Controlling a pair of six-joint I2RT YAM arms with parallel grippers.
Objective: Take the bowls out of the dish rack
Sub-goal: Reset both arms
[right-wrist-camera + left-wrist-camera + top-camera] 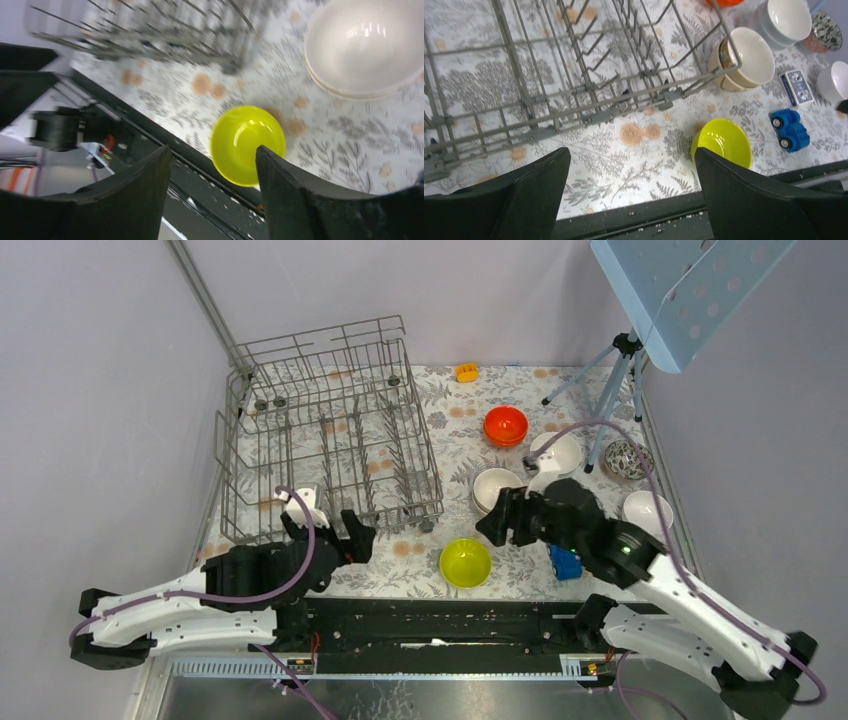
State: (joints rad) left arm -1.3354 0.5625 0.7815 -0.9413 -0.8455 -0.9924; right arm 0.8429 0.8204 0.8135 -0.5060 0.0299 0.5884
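Right gripper [214, 149] is being held open, empty, above the yellow-green bowl [247, 144] at the table's [405, 575] near edge; wide left gripper [631, 151] is being held nearer the dish rack [335, 435].

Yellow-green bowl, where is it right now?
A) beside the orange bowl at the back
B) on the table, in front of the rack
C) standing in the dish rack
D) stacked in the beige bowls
B: the yellow-green bowl sits upright on the table near its front edge, outside the dish rack and apart from the other bowls.
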